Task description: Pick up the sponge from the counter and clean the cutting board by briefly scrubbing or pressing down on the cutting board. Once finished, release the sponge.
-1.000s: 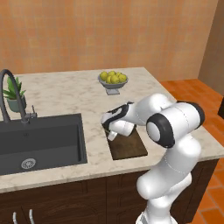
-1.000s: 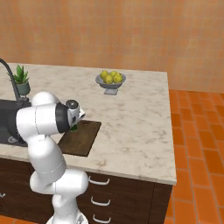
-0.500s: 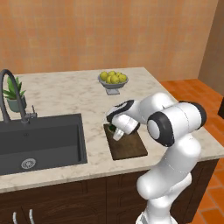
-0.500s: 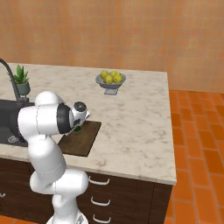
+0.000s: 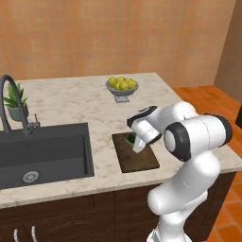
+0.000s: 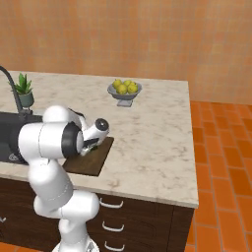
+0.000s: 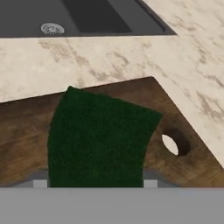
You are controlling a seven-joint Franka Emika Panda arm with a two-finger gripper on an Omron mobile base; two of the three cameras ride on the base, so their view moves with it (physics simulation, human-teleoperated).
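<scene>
A: Report edges and free room around the cutting board [image 5: 137, 152].

B: The board lies on the beige marbled surface [image 5: 85, 101], just beside the right rim of the sink [image 5: 42, 151], with a narrow strip of stone between them. Its near short edge sits close to the front edge of the surface. To the right of the board, open stone runs to the far edge, as the right base view shows. The bowl of lemons [image 5: 122, 87] stands well apart, toward the back wall. A faucet [image 5: 12, 101] and a small potted plant [image 5: 14, 100] sit behind the sink.

A: Materials and shapes?

B: The board [image 7: 183, 144] is a flat dark brown wooden rectangle with visible grain and 1 round hole [image 7: 174, 142] near a short edge. The sponge [image 7: 98, 140] shows a dark green, coarse face, roughly rectangular, lying on the board beside that hole. In the left base view the sponge [image 5: 130, 138] is at the board's far end, under the gripper [image 5: 138, 143].

A: State of the jaws?

B: Closed on the sponge; the fingertips are visible on either side of it.

A: Change from the earlier frame?

B: Against the frame 0.5 s ago, the hand has shifted slightly along the board; the sponge remains on the board's far end. The board, bowl and sink keep their places.
</scene>
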